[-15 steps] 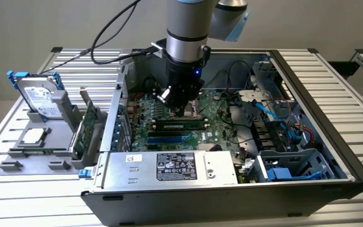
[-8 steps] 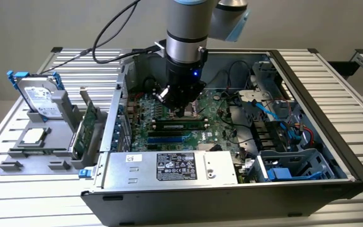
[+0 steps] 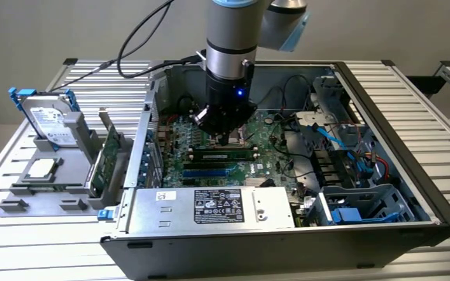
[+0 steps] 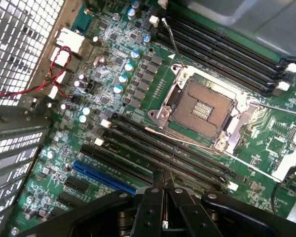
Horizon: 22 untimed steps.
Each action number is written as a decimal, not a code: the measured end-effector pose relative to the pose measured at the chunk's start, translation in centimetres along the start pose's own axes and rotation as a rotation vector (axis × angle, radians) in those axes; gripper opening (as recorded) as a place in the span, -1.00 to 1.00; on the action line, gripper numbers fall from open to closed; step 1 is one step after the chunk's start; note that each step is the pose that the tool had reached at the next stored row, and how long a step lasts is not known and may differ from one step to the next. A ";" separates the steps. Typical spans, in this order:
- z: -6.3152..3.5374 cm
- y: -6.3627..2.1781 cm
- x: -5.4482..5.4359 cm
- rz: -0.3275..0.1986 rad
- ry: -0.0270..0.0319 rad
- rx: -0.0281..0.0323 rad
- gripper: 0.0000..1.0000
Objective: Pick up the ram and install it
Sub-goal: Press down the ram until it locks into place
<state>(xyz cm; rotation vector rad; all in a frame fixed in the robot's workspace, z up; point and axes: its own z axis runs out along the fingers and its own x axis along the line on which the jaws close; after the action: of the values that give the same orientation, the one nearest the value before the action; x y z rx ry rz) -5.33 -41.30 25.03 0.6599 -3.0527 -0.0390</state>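
Note:
The ram [image 3: 223, 155], a narrow green stick with black chips, stands on edge in a slot on the motherboard [image 3: 268, 149] inside the open computer case. My gripper [image 3: 223, 139] hangs straight down over the stick's middle, just above its top edge. I cannot tell whether they touch. In the wrist view the gripper [image 4: 163, 181] is shut, its black fingers pressed together with nothing between them, over the row of long black memory slots [image 4: 177, 155].
The empty CPU socket [image 4: 202, 106] lies beside the slots, with a blue slot [image 4: 103, 177] on their other side. A power supply [image 3: 209, 208] fills the case's front left. On the exterior view's left, a grey fixture [image 3: 21, 202] holds a hard drive [image 3: 49, 120] and an expansion card [image 3: 109, 158].

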 end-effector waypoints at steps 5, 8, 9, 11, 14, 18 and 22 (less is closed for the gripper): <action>0.11 0.00 0.0 0.075 -0.0038 -0.0001 -0.79; 0.18 -0.01 0.0 0.120 -0.0062 -0.0003 -0.79; 0.20 -0.01 0.0 0.135 -0.0069 -0.0003 -0.79; 0.25 -0.01 0.0 0.165 -0.0084 -0.0003 -0.79; 0.31 -0.01 0.0 0.210 -0.0109 -0.0003 -0.79; 0.38 -0.01 0.0 0.267 -0.0144 -0.0002 -0.79; 0.42 -0.01 0.0 0.323 -0.0176 -0.0001 -0.79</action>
<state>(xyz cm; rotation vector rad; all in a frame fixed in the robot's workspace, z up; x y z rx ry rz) -5.33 -41.30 24.62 0.1614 -3.1324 -0.0401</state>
